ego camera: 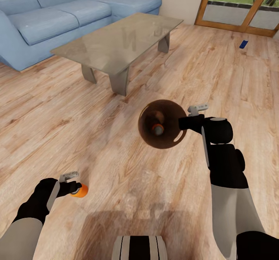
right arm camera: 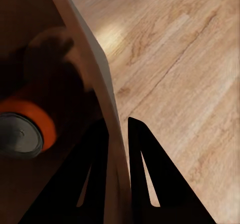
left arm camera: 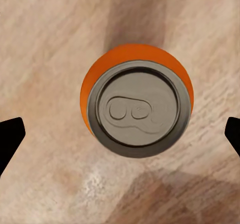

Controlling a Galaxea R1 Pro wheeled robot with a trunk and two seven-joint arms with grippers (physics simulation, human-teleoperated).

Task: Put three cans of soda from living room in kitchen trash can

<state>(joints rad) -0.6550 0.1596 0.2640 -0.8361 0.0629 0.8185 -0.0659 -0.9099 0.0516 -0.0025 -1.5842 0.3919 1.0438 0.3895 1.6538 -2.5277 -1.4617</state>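
Nearest the robot, the left gripper (ego camera: 76,183) hangs low over the wood-plank floor (ego camera: 116,182) with an orange soda can (ego camera: 81,190) at its tips; the left wrist view looks straight down on that can's grey top (left arm camera: 136,111), the 2 dark fingertips (left arm camera: 10,136) spread wide and standing clear of it on either side, so the can looks framed but not yet gripped. Further out, the right gripper (right arm camera: 119,134) is pressed together on the rim of the trash can (ego camera: 145,130), 1 finger inside the wall and 1 outside, holding the bin with its brown inside open to the head camera. A second orange can (ego camera: 157,129) already lies inside it. Beyond stand the low table (ego camera: 116,43) and the blue sofa (ego camera: 58,16), and far off a small dark blue can (ego camera: 243,44) lies on the floor near the glass doors (ego camera: 240,8). The step in hand appears to be collecting can 2 of 3; the next move likely calls for closing the left fingers squarely on the can's sides, then carrying it to the bin.
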